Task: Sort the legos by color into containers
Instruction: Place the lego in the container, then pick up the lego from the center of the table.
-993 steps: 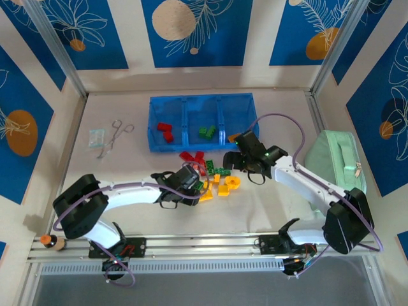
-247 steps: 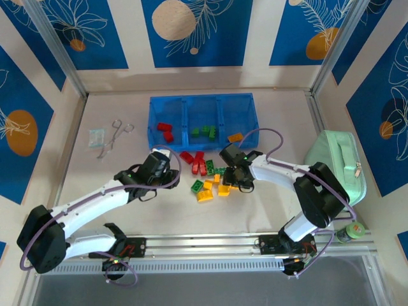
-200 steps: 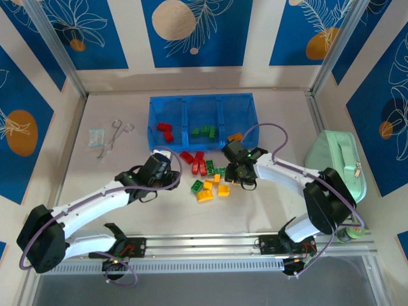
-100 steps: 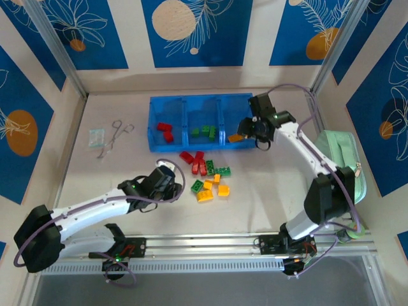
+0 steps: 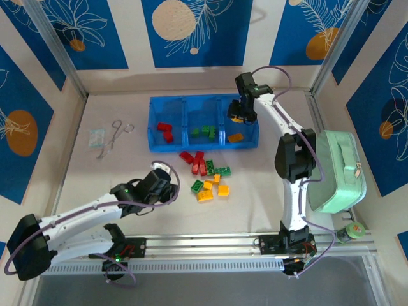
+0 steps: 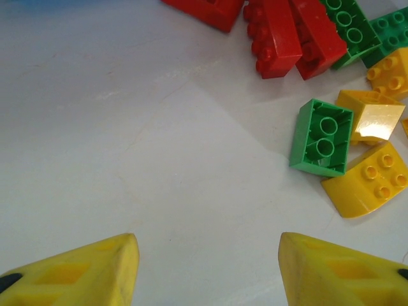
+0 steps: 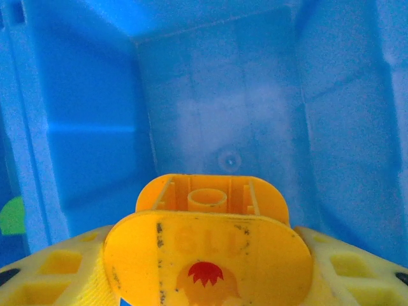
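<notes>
Right gripper (image 5: 238,116) reached tray (image 5: 167,102), gripping one yellow lego (image 7: 207,252)

The right gripper (image 5: 241,115) hangs over the right compartment of the translucent blue plastic tray (image 5: 185,101), its jaws too small to read. The left gripper (image 5: 171,189) sits near loose red, green and yellow studded bricks (image 5: 207,175).

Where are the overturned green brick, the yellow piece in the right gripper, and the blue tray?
overturned green brick (image 6: 322,137), left wrist view, hollow underside.
yellow piece (image 7: 207,245), right wrist view, flat near face.
blue tray (image 5: 197,97), top view, far rim.
</notes>
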Motion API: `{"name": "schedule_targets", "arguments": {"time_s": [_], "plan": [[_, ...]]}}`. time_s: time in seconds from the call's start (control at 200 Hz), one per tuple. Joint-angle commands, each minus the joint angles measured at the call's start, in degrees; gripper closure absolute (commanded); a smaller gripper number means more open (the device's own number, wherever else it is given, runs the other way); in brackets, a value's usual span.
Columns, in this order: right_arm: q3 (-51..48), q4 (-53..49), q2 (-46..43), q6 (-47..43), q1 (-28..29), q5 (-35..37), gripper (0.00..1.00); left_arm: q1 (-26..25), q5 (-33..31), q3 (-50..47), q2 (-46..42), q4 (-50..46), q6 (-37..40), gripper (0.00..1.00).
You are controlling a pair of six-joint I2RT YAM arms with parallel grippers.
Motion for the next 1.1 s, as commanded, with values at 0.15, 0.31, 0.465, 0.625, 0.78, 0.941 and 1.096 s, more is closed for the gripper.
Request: {"name": "schedule_targets", "arguments": {"time_s": [0.15, 0.31, 0.465, 0.625, 0.78, 0.941, 1.096], "plan": [[11.7, -9.6, 3.5, -1.1, 0.7, 1.4, 0.15, -2.2, -5.3, 2.1, -1.8, -6.3, 1.3, 0.4], [8.1, -8.3, -2.9, -1.6, 2.6, 4.5, 0.11, -2.8, -4.2, 2.1, -2.2, -4.8, 2.1, 0.39], [-1.8, -4.2, -12.5, -1.5, 4.4, 4.7, 0.11, -4.0, -1.8, 2.0, -0.7, -0.5, 3.2, 0.39], [-17.0, 2.8, -24.2, -0.5, 6.7, 2.6, 0.11, -6.3, -0.9, 3.7, 3.8, 1.8, 5.1, 0.38], [-28.8, 5.7, -31.1, 0.7, 9.6, 0.9, 0.11, -8.0, 0.2, 5.1, 8.9, 4.1, 5.9, 0.36], [-40.8, 10.2, -36.3, 3.9, 13.1, -0.3, 0.11, -8.2, 2.2, 5.5, 13.6, 8.8, 5.1, 0.35], [-50.8, 13.8, -40.2, 8.1, 15.4, -0.2, 0.11, -8.2, 2.2, 7.9, 19.6, 10.2, 3.3, 0.35]]}}
